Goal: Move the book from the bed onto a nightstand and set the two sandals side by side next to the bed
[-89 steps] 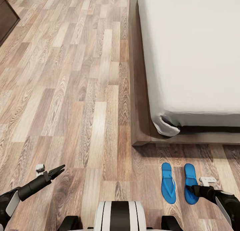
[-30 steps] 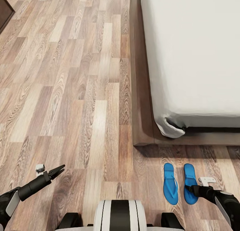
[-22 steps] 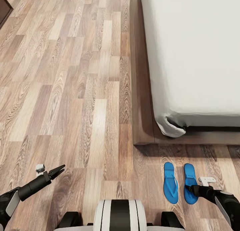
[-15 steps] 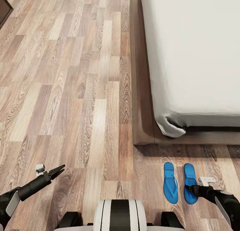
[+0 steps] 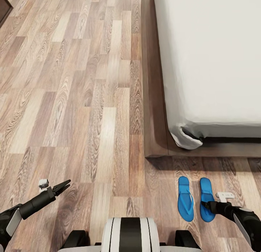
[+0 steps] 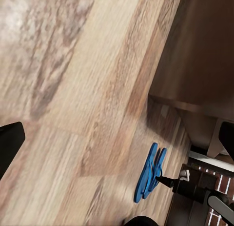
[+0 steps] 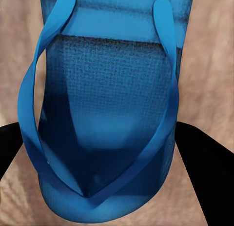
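Two bright blue sandals lie side by side on the wood floor just off the bed's foot corner. My right gripper point(image 5: 208, 207) is shut on the right sandal point(image 5: 206, 194), at its toe end. In the right wrist view that sandal point(image 7: 105, 113) sits between the black fingers point(image 7: 207, 177), which press on its two long edges. The left sandal point(image 5: 185, 204) lies free beside it. My left gripper point(image 5: 62, 186) hangs open and empty over bare floor at the lower left. The bed point(image 5: 154, 99) has an off-white mattress point(image 5: 210, 56). The book and nightstand are out of view.
Wood-plank floor point(image 5: 79, 99) runs wide along the bed's left side. A dark cabinet corner point(image 5: 3, 7) shows at the far upper left. My own base point(image 5: 130, 234) is at the bottom centre. The left wrist view shows both sandals point(image 6: 148, 174) and the bed frame point(image 6: 200, 55).
The whole view has drifted slightly, so the camera moved. The held right sandal stayed with my gripper and now sits a little closer to the left sandal. My left arm is unchanged.
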